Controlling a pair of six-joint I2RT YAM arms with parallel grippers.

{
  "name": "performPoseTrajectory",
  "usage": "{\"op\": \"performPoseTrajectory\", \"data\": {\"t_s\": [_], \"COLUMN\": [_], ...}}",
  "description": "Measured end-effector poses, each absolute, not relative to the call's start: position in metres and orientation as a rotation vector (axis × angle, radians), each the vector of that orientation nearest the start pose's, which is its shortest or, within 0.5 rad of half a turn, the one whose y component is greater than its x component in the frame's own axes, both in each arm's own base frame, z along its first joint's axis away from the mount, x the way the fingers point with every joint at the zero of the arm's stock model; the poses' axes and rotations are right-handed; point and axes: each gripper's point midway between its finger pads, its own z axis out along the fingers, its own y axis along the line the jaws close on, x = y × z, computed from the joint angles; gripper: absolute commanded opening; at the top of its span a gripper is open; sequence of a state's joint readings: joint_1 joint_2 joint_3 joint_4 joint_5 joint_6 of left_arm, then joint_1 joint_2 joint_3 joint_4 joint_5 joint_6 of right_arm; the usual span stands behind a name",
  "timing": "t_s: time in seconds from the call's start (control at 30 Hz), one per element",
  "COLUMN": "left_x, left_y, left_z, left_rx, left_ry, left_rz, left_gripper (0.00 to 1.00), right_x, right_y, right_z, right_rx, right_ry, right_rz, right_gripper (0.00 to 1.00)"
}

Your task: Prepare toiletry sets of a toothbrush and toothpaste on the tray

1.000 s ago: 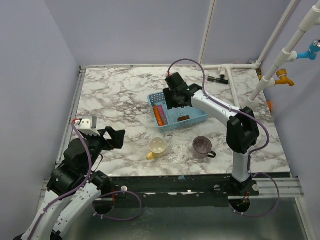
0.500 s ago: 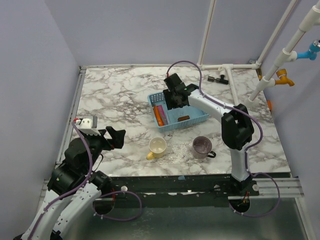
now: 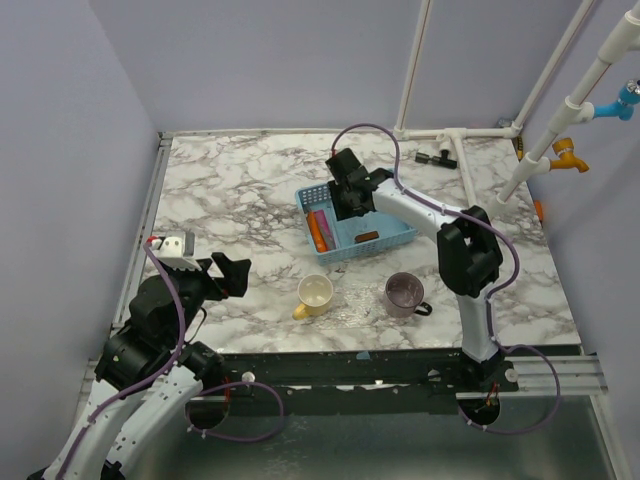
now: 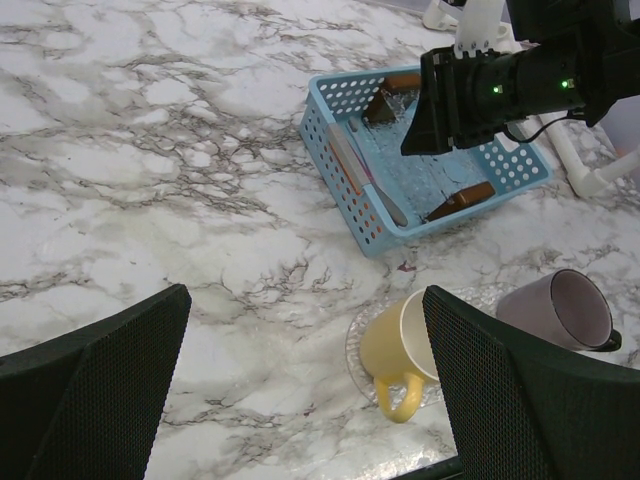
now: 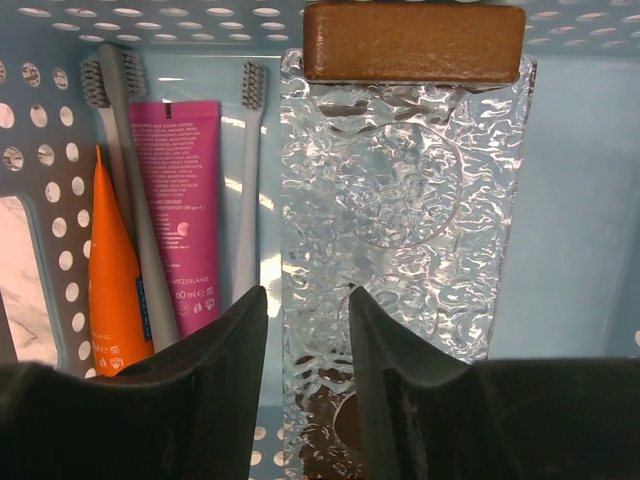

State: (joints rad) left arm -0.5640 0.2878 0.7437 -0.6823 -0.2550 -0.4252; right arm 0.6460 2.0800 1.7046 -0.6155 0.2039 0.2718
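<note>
My right tool (image 5: 308, 305) hovers low inside a blue basket (image 5: 570, 150). Its jaws stand a little apart and hold nothing. The gap sits over the left rim of a clear dimpled tray (image 5: 400, 200), which lies flat in the basket with a brown block (image 5: 413, 42) at its far end.

Just left of the tray lie two grey toothbrushes (image 5: 248, 200), a pink toothpaste tube (image 5: 185, 200) and an orange tube (image 5: 112, 270). They are side by side, with their long axes parallel to the tray. The bristle heads point away from my wrist, toward the perforated basket wall.

My jaws close across that axis, which I judge suits pinching a handle. Whether they are meant for the nearer brush or the tray rim I cannot tell.

My left tool (image 4: 305, 300) hangs wide open and empty above the near tabletop (image 4: 120, 150).
</note>
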Motion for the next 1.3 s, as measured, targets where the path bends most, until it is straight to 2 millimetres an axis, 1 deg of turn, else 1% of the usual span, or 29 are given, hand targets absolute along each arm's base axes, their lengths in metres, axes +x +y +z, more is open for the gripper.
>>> {"op": "performPoseTrajectory", "data": {"t_s": [0.1,0.23,0.37,0.43,0.63,0.77,0.93,1.07,1.2,1.3], "left_x": [0.178,0.179,0.178,0.179,0.178,0.179,0.179,0.179,0.179,0.179], "left_y": [-0.08,-0.08,-0.08,-0.08,-0.08,-0.08,-0.08,-0.08,-0.08,-0.08], "left_z": [0.257,0.257,0.257,0.257,0.257,0.257,0.257,0.257,0.257,0.257], "left_rx": [-0.058,-0.059,-0.058,-0.059,-0.058,-0.059,-0.059,-0.059,-0.06,-0.06], "left_ry": [1.815,1.814,1.815,1.815,1.815,1.814,1.814,1.814,1.814,1.815], "left_rz": [-0.478,-0.478,-0.478,-0.478,-0.478,-0.478,-0.478,-0.478,-0.478,-0.477], "left_gripper": [0.99,0.99,0.99,0.99,0.99,0.99,0.99,0.99,0.99,0.99], "right_x": [0.415,0.414,0.415,0.416,0.418,0.421,0.426,0.425,0.422,0.413], "right_y": [0.282,0.281,0.282,0.282,0.282,0.28,0.276,0.272,0.267,0.264], "right_z": [0.081,0.081,0.084,0.086,0.096,0.108,0.131,0.154,0.178,0.192], "right_rx": [-0.398,-0.402,-0.407,-0.408,-0.408,-0.409,-0.397,-0.376,-0.345,-0.318], "right_ry": [2.505,2.508,2.506,2.503,2.497,2.484,2.449,2.421,2.389,2.379], "right_rz": [0.099,0.096,0.096,0.097,0.09,0.068,0.042,0.035,0.025,0.023], "right_gripper": [0.34,0.21,0.06,0.01,0.0,0.0,0.01,0.01,0.01,0.01]}}
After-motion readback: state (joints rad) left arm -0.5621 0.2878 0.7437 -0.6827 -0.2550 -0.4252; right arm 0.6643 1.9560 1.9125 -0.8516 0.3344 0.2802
